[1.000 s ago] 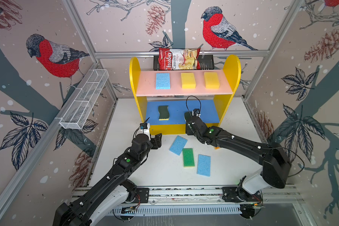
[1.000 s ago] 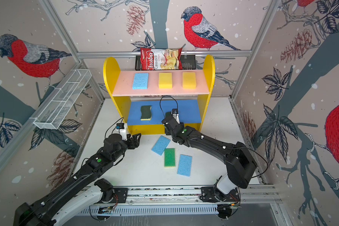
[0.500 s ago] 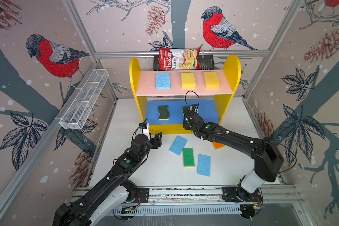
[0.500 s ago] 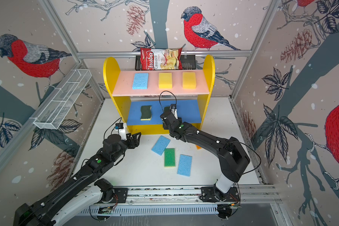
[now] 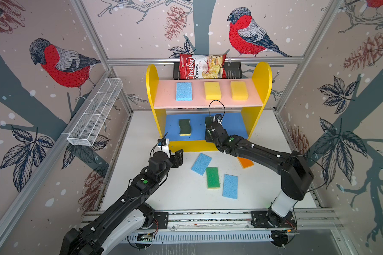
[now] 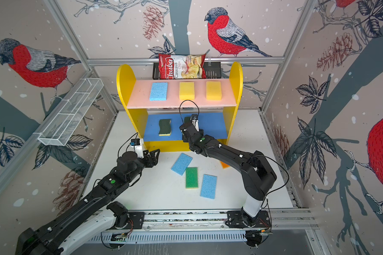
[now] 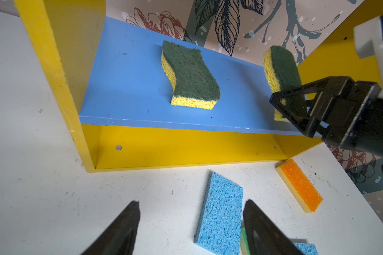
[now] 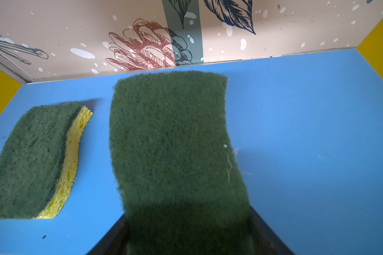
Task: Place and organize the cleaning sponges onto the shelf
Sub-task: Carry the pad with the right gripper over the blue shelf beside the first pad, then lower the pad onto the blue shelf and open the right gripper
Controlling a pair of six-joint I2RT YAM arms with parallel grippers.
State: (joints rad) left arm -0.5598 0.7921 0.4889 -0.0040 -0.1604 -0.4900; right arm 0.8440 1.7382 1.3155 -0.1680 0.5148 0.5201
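On the white table four loose sponges are seen, the left gripper being held wide and empty at their 9 o'clock; at 12 o'clock a dark-green sponge is gripped by the right gripper over the blue board of the shelf.

We see the left arm and right arm, both black with white base segments, green dots, white wrist cameras and looping black cables.
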